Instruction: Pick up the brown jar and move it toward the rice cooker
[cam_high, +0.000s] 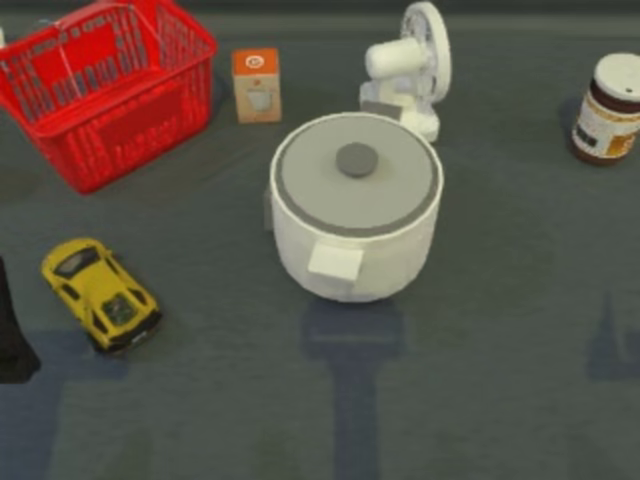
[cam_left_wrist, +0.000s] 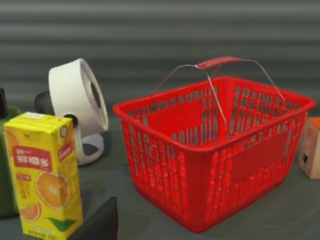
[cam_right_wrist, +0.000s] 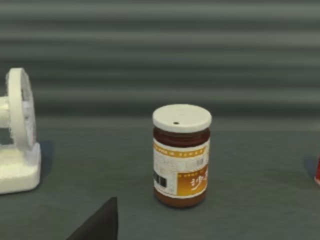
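Right gripper: out of the top view, finger state cannot be told. Brown jar (cam_high: 606, 110): upright at the table's far right edge, untouched, well apart from rice cooker (cam_high: 355, 205). Risk: an off-centre approach topples it, or carrying sweeps the desk fan (cam_high: 410, 70).

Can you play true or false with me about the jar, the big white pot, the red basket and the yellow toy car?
1. The brown jar stands upright at the table's far right, apart from the rice cooker. True.
2. The jar's lid is off. False: its white lid is on.
3. The red basket sits at the top view's left, and it looks empty in the left wrist view. True.
4. The yellow toy car is inside the basket. False: it sits on the table nearer the front than the basket.
5. A gripper is holding the jar. False: nothing touches it.
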